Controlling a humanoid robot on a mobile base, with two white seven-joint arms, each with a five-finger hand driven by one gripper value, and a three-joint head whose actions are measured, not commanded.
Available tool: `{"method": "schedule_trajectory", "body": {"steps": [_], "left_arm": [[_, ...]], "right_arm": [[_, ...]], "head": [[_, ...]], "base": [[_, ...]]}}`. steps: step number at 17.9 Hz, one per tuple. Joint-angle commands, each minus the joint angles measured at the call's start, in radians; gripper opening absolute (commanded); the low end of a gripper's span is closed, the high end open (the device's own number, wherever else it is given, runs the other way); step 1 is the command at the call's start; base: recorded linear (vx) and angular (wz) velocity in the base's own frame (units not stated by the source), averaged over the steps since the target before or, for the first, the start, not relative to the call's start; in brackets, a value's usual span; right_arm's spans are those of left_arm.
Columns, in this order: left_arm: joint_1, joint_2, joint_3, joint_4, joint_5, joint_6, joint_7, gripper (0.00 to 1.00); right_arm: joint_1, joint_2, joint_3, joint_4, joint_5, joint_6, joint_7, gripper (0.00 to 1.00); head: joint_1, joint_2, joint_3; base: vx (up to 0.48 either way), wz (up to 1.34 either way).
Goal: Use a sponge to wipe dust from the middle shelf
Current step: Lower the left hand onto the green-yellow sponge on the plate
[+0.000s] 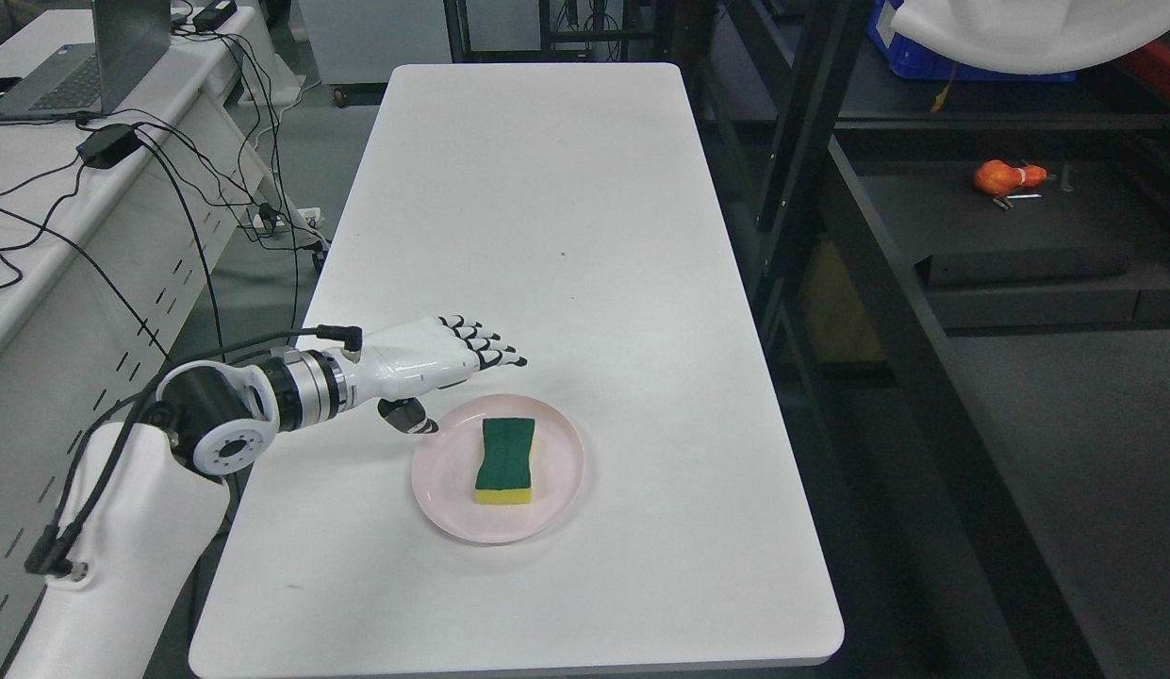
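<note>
**Reaching for the sponge on the plate**

The left robot hand [443,363] hangs just above the white bench [547,236], fingers stretched out flat and holding nothing, thumb tucked below near the rim of the round pale pink plate [434,481]. The green-topped, yellow-bottomed rectangular sponge [506,460] lies flat in the middle of that plate, close to the fingertips but apart from them. The right arm is out of sight.

To my eye, the pickup goes best if the hand comes over the sponge's narrow waist and pinches across its width, thumb on one long side and fingers on the other. Pressing down risks sliding the plate. The dark metal shelf rack [924,283] stands off to the right, so a firm hold matters before swinging over.
</note>
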Motion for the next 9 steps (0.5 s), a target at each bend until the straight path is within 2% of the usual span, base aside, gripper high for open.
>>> {"method": "schedule_trajectory", "body": {"steps": [1, 5, 9], "left_arm": [[0.024, -0.014, -0.001, -0.068, -0.008, -0.037, -0.051, 0.96], [0.047, 0.0, 0.061, -0.124, -0.009, -0.072, -0.12, 0.96], [0.055, 0.026, 0.067, -0.121, -0.012, -0.074, -0.122, 0.96]], "right_arm": [[0.001, -0.017, 0.0, -0.017, 0.0, 0.074, 0.005, 1.0], [-0.001, -0.017, 0.0, -0.017, 0.0, 0.072, 0.005, 1.0], [-0.001, -0.017, 0.0, -0.017, 0.0, 0.072, 0.005, 1.0]], "head": [[0.0, 0.0, 0.0], [0.0, 0.0, 0.0], [0.0, 0.0, 0.0]], "base": [[0.0, 0.0], [0.0, 0.0], [0.0, 0.0]]}}
